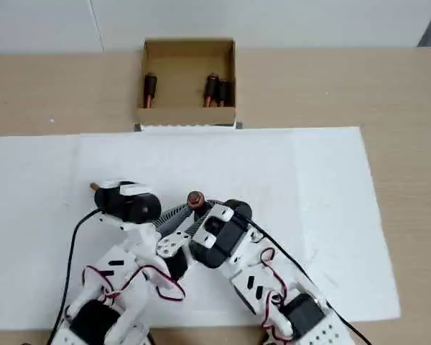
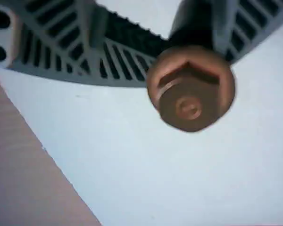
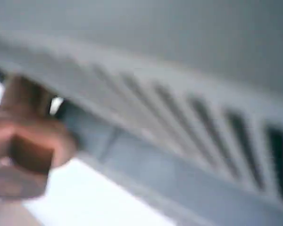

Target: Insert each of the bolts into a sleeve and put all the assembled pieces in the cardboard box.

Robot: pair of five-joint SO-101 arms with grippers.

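A copper bolt point(image 1: 195, 200) is held up over the white sheet at the front centre, its hex head point(image 2: 191, 92) turned toward the left wrist camera. A dark sleeve point(image 2: 194, 21) sits behind the head. My left gripper point(image 1: 187, 209) is open around the sleeve, one grey ribbed finger point(image 2: 61, 52) on each side. My right gripper point(image 1: 203, 210) meets it from the other side, right against the bolt point(image 3: 19, 141). The cardboard box point(image 1: 189, 115) stands at the back with three assembled pieces point(image 1: 150, 90) inside. Another copper end point(image 1: 95, 187) pokes out beside the left arm.
The white sheet point(image 1: 294, 187) covers most of the wooden table point(image 1: 402, 93). Both arms crowd the front centre, their cables point(image 1: 140, 277) looping between them. Bare sheet lies between the grippers and the box.
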